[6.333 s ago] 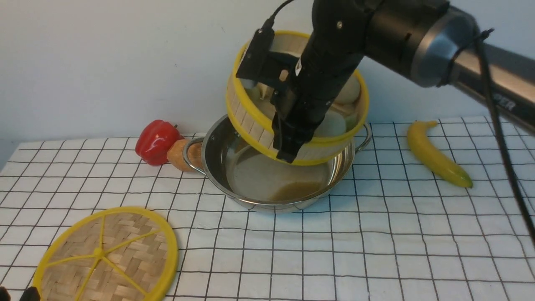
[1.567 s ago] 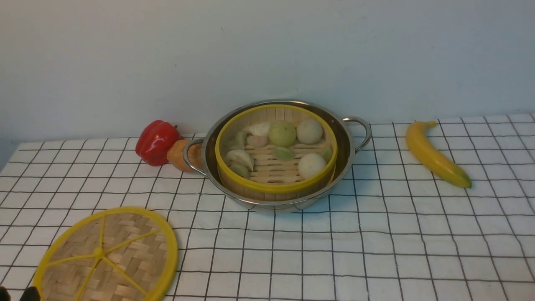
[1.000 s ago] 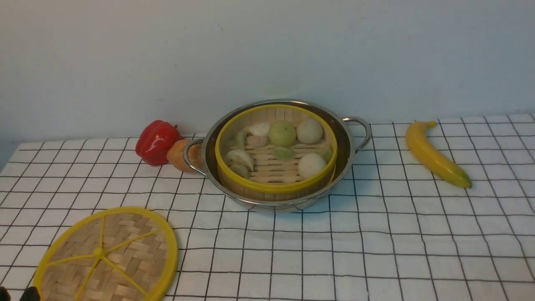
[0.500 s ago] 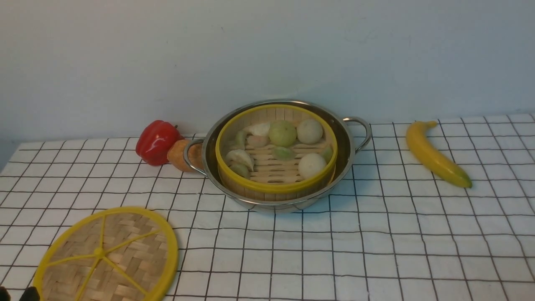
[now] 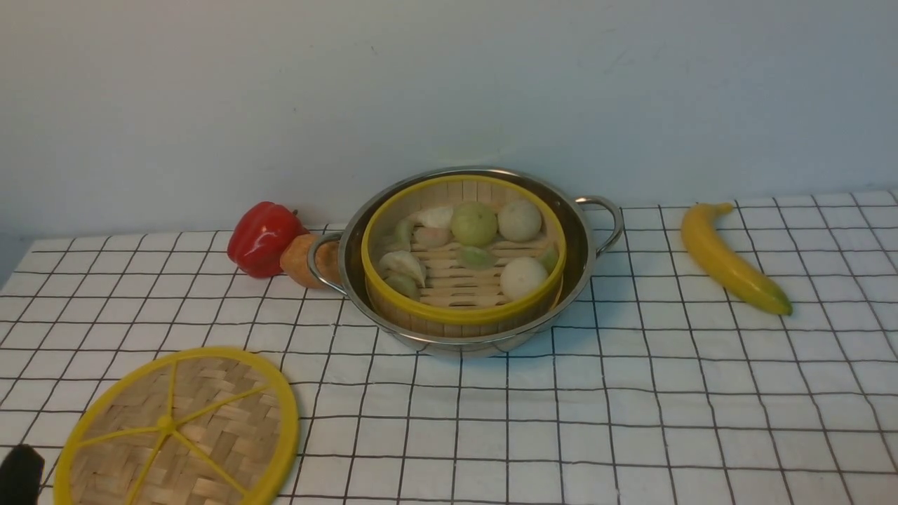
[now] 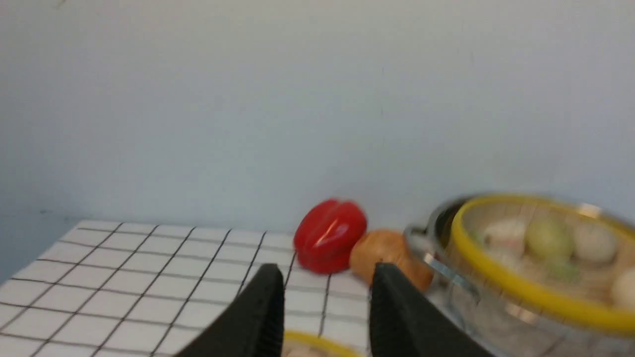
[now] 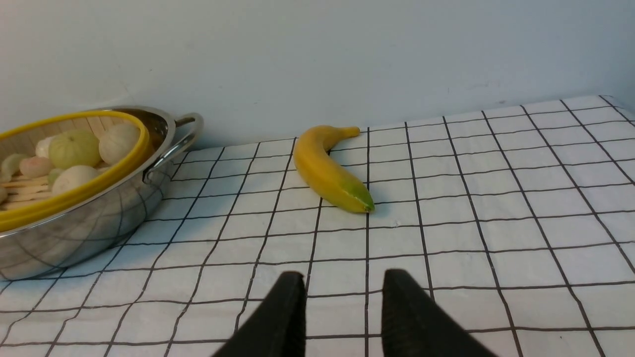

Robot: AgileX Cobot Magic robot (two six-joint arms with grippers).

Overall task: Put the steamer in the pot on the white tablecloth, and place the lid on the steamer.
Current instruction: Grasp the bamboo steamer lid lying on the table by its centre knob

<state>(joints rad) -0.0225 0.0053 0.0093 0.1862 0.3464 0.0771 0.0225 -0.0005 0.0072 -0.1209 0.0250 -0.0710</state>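
Premises: staged lab tabletop. Evidence: bare pale wall (image 5: pixel 210 105), gridded white tablecloth (image 5: pixel 631 421), a steel pot (image 5: pixel 581 242), loose red bell pepper (image 5: pixel 263 237) and banana (image 5: pixel 729 261) set out singly.

Both the left pincer (image 6: pixel 325 277) and the right pincer (image 7: pixel 342 280) stand parted, holding nothing.

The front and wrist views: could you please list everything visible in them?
white tablecloth: one, white, black grid, covers table
pot: one, shiny steel, centre back
steamer: one, bamboo, yellow rim, inside the pot
buns and dumplings: several, white and pale green, in steamer
lid: one, woven bamboo, yellow rim, flat on cloth, front left
bell pepper: one, red, left of pot
round vegetable: one, orange-brown, between pepper and pot handle
banana: one, yellow, green tip, right of pot
left gripper: one, black, open, empty, by the lid
right gripper: one, black, open, empty, over bare cloth
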